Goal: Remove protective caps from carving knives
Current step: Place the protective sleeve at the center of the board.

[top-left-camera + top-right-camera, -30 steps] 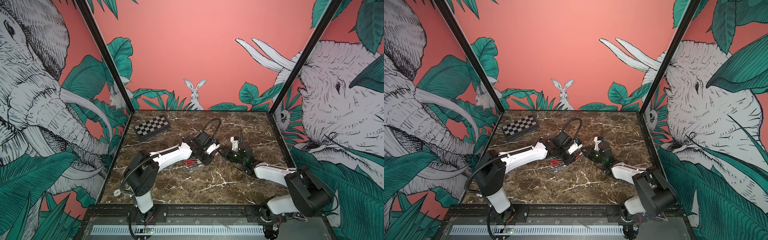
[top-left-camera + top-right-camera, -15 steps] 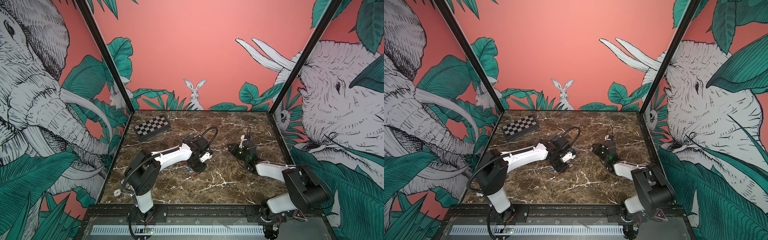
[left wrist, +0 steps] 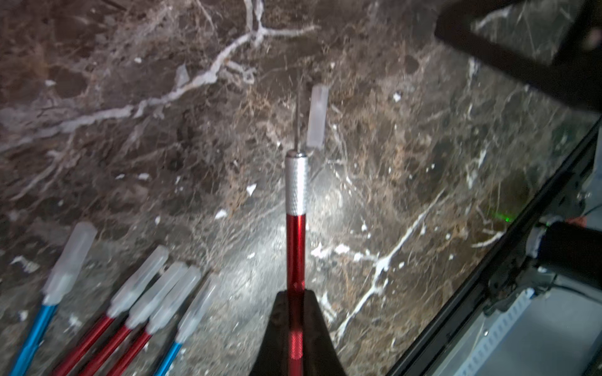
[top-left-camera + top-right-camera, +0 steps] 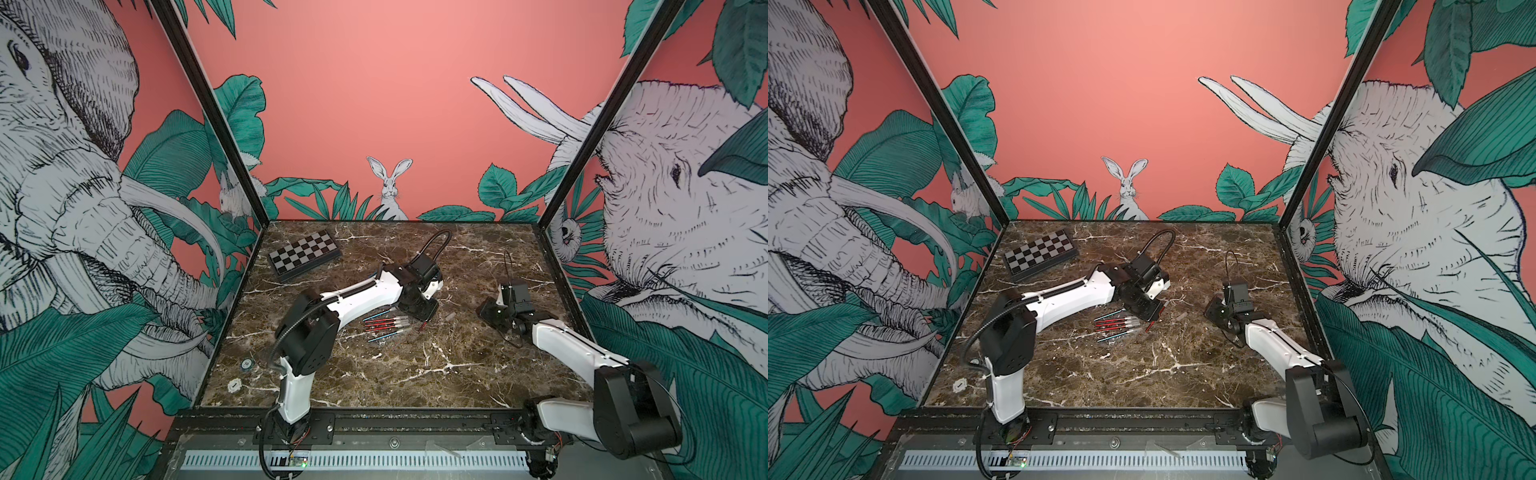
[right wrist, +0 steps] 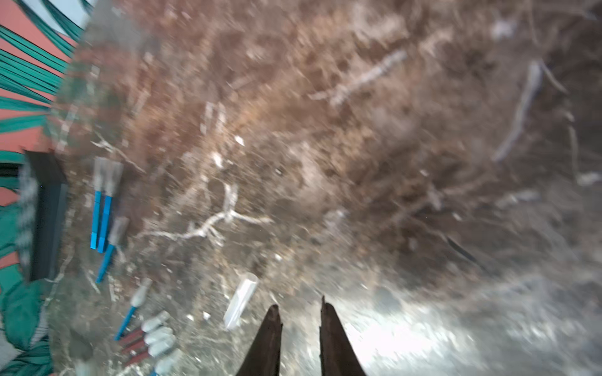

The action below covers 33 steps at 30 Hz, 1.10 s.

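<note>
Red knife in left claw, tip toward cap

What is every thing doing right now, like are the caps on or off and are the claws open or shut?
left claw, shut on the red knife.
red knife, held, cap off, thin tip bare.
loose cap, off, lying on the table beside that tip.
row of five knives, lying on the table, caps on.
right claw, slightly open, empty.
checkered board, closed, lying flat.
</note>
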Each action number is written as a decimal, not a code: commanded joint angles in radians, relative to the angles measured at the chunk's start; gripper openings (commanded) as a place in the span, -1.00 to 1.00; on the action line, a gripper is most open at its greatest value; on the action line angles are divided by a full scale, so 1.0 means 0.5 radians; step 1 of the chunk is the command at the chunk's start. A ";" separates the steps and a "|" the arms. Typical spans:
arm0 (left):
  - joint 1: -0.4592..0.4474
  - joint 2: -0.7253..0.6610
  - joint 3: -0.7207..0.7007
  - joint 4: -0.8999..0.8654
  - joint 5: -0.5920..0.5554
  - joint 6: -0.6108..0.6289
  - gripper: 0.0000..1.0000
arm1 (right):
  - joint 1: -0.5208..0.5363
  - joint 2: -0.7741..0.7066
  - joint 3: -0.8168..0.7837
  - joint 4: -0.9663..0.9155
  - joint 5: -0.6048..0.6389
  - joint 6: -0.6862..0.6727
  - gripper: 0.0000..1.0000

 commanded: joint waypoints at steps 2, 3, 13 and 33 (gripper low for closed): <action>-0.026 0.116 0.146 0.082 -0.029 -0.262 -1.00 | -0.039 -0.057 0.037 -0.275 -0.027 -0.136 -0.54; -0.026 0.141 0.170 0.093 -0.054 -0.282 -1.00 | -0.056 -0.055 0.048 -0.290 -0.043 -0.151 -0.54; -0.037 0.347 0.325 0.150 -0.007 -0.448 -1.00 | -0.116 -0.009 -0.001 -0.378 -0.215 -0.178 -0.48; -0.069 0.558 0.419 0.131 0.104 -0.416 -1.00 | 0.241 -0.251 -0.278 -0.546 -0.106 0.058 -0.38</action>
